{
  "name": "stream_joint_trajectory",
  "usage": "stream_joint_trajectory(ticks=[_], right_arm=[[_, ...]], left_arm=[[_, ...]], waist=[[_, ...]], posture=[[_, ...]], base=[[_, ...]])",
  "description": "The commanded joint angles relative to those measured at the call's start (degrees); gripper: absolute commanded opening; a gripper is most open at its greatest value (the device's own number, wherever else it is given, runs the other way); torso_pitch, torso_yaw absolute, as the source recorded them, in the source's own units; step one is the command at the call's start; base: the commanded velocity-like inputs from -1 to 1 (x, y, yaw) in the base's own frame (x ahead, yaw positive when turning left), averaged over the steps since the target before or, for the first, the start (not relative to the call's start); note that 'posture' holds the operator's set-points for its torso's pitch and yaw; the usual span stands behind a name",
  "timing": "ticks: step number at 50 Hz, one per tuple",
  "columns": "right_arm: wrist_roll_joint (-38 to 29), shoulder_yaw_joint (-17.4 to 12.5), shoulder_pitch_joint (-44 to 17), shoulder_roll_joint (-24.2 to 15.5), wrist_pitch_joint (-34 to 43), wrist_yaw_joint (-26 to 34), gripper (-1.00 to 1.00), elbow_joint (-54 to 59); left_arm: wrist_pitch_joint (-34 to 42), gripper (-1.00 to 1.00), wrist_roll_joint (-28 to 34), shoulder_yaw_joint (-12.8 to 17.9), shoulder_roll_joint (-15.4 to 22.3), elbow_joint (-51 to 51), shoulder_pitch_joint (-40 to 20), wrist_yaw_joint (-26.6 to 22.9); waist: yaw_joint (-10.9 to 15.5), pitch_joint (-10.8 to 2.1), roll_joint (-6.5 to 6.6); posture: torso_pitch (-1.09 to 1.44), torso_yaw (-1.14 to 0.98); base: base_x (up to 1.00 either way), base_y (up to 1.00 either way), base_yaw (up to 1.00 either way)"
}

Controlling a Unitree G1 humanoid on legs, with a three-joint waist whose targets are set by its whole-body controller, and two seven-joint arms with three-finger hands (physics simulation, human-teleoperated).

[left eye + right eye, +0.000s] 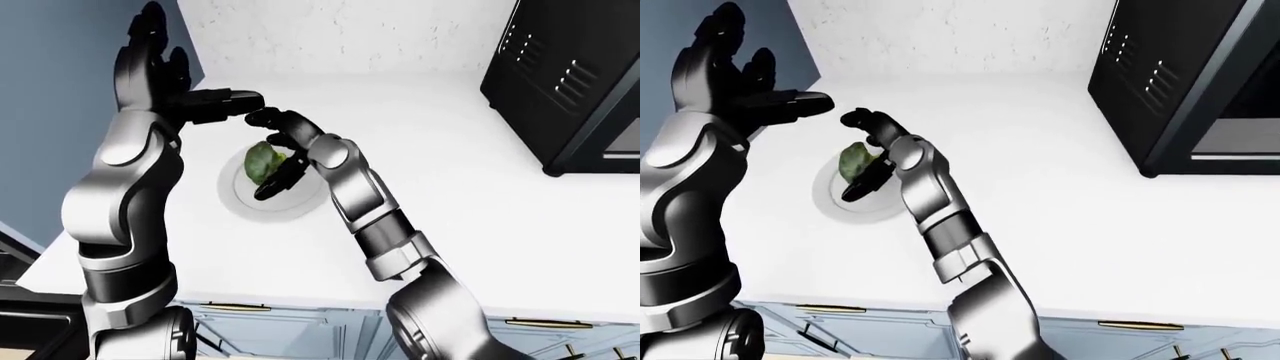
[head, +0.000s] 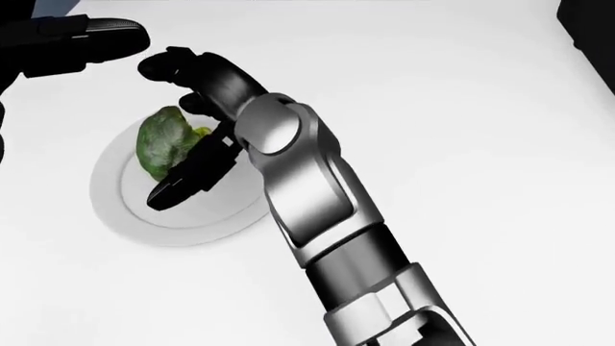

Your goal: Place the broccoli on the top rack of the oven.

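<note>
The green broccoli lies on a round white plate on the white counter, left of centre in all views. My right hand reaches over the plate from the lower right. Its open fingers stand about the broccoli, one curled above it and one stretched below it, not closed round it. My left hand is raised up and to the left of the plate, open and empty, with its thumb pointing toward the right hand. The black oven stands on the counter at the upper right.
The white counter runs to a white wall at the top. Its left edge meets a blue wall. Pale cabinet fronts with brass handles run along the bottom.
</note>
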Motion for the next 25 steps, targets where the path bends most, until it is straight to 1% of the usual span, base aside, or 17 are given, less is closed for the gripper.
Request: stream_joint_trajectory(ticks=[1, 10, 25], right_arm=[[0.3, -0.3, -2.6, -0.1, -1.9, -0.7, 0.6, -1.9], [0.2, 0.0, -3.1, 0.4, -2.3, -0.7, 0.6, -0.9], [-0.2, -0.3, -4.8, 0.4, -6.3, -2.3, 0.58, 5.2]], left_arm=[[-2.0, 1.0, 0.2, 0.6, 0.7, -1.4, -1.8, -0.1], [-1.8, 1.0, 0.2, 0.6, 0.7, -1.6, -1.8, 0.0], [-1.5, 1.0, -0.2, 0.8, 0.8, -1.9, -1.8, 0.3]], waist=[[0.0, -1.73, 0.37], [0.0, -1.69, 0.39], [0.0, -1.7, 0.49]], posture=[[0.0, 0.0], [0.0, 0.0], [0.0, 0.0]], base=[[0.0, 0.0, 0.0], [0.0, 0.0, 0.0], [0.0, 0.0, 0.0]])
